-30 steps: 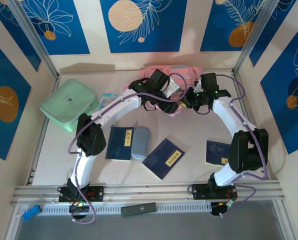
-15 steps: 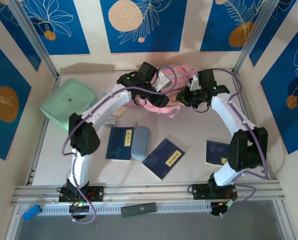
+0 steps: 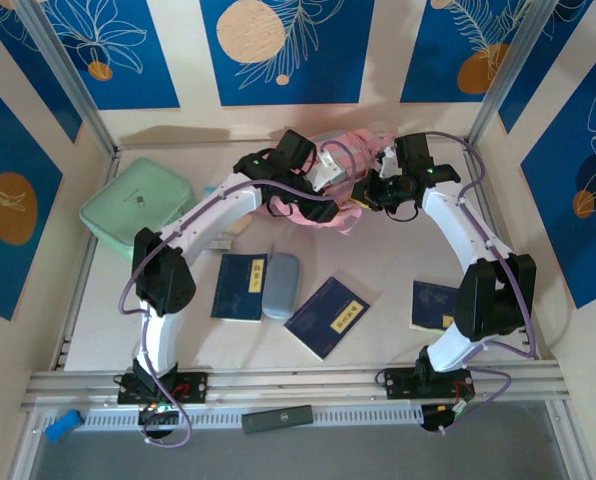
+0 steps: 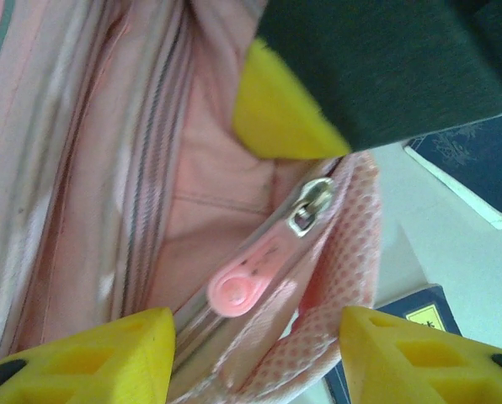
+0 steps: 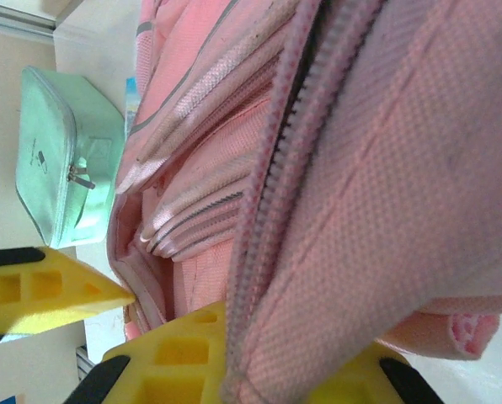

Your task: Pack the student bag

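The student bag (image 3: 358,145), pink and soft, lies at the back of the table under both grippers. My right gripper (image 3: 370,195) is shut on the bag's zip edge (image 5: 318,168) and holds it up; the fabric is clamped between its yellow fingers (image 5: 175,358). My left gripper (image 4: 255,358) is open, its jaws astride the opposite zip edge, with the pink zip pull (image 4: 234,290) just above the gap. The bag's pink lining (image 4: 209,168) shows through the mouth. In the top view the left gripper (image 3: 323,205) sits at the bag's near side.
A mint green case (image 3: 138,210) lies at the far left. Three dark blue books (image 3: 240,286) (image 3: 327,316) (image 3: 435,305) and a grey-blue pouch (image 3: 281,285) lie on the table in front of the bag. A black bar (image 3: 277,419) rests on the front rail.
My left arm has swung left and its gripper has come onto the bag's zip edge, jaws narrowing a little. The right gripper has kept its hold.
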Controlling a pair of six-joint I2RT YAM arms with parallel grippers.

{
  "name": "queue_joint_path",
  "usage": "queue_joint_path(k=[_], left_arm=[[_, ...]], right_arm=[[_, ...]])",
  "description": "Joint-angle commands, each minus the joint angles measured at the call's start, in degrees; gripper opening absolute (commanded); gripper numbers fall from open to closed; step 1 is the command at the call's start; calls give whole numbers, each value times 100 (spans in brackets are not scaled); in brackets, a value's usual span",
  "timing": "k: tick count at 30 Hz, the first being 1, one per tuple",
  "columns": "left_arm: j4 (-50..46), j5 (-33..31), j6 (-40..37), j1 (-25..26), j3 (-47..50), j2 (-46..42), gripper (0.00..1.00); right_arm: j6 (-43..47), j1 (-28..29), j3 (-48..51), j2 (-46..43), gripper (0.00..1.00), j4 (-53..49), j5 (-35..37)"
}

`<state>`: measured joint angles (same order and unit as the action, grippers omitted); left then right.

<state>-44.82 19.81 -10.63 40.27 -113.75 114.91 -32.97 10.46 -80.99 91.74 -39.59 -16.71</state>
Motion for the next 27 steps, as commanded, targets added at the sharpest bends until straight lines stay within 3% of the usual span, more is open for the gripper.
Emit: queue_joint_path(k=[1,7,14,19,23,27], left_arm=[[47,-80,-132,8,-456,33,55],[537,1048,352,42,-185,49,55],[11,1252,185,31,-451,319,55],[-72,707,261,34,-226,201,44],[-62,622,631,88,42,-136,38],[208,421,1062,233,587,-542,38]], right_arm=[[202,59,-335,-69,3,277,-361],[-185,93,-163,-133,3,457,-271],[-289,115,-50,-111,3,560,-244],[-157,106,-46,-113,3,621,-285],[3,55,-75,-173,3,626,-118],[173,26,-168,-182,3,602,-161]])
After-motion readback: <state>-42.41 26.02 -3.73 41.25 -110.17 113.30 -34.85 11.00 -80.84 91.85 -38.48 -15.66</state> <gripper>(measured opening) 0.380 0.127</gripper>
